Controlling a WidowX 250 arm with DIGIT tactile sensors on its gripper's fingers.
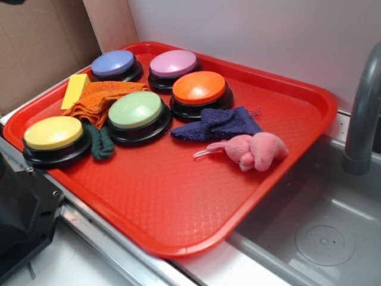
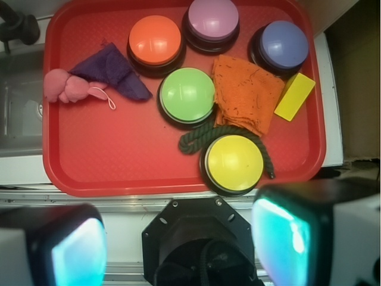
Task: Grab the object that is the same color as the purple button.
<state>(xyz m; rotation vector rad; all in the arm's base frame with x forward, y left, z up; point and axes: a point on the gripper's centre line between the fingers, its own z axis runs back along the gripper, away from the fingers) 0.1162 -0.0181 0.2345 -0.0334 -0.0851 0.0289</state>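
Note:
The small navy-purple knitted cloth (image 1: 221, 124) lies on the red tray (image 1: 178, 202), between the orange button and the pink plush toy; it also shows in the wrist view (image 2: 113, 72). The purple button (image 1: 115, 64) stands at the tray's far left corner, and shows at upper right in the wrist view (image 2: 283, 44). My gripper (image 2: 181, 247) is open and empty, high above the robot base beside the tray's near edge, far from the cloth. It is out of the exterior view.
On the tray are a lilac button (image 1: 173, 64), orange button (image 1: 199, 89), green button (image 1: 136, 111), yellow button (image 1: 53, 134), orange cloth (image 1: 98, 98), yellow block (image 1: 75, 89), green rope (image 1: 100, 143) and pink plush toy (image 1: 253, 150). A sink (image 1: 321, 238) with a faucet (image 1: 363, 113) lies to the right.

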